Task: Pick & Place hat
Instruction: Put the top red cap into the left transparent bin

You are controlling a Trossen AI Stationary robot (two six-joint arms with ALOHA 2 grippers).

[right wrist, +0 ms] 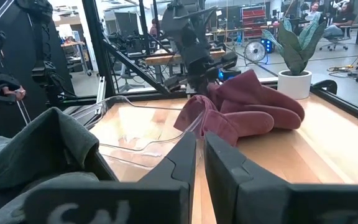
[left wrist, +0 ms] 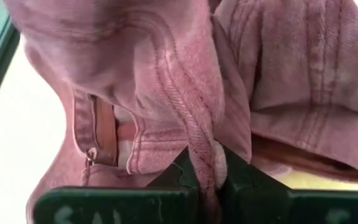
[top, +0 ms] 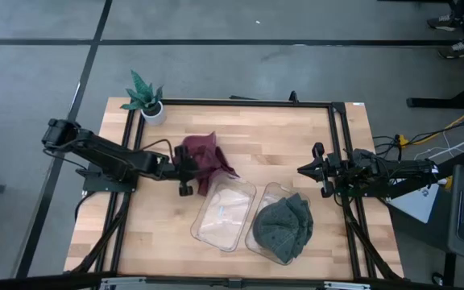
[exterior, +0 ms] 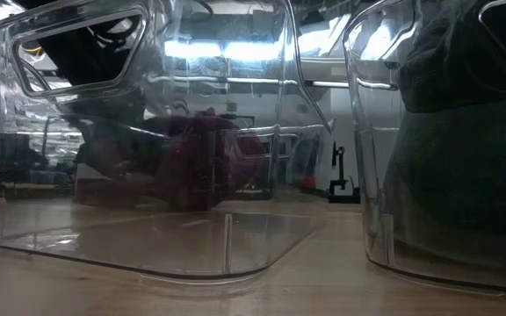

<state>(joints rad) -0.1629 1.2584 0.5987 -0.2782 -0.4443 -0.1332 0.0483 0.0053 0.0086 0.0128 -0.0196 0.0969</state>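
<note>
Our left gripper point(left wrist: 205, 177) pinches the maroon hat point(top: 203, 158); we should lift it clear over the empty bin's point(top: 240, 227) far rim. Our right gripper point(top: 316, 170), fingers nearly together, waits right.

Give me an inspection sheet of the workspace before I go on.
Surface: wooden table, bare in places.
Job's things: maroon hat on the table beside the empty bin; grey hat inside the second bin.
Clutter: potted plant at a far corner.
End effectors: left end effector shut on maroon hat; right end effector shut, empty.
Cables: some by the right arm.
Surroundings: lab room, fan, people far off.
</note>
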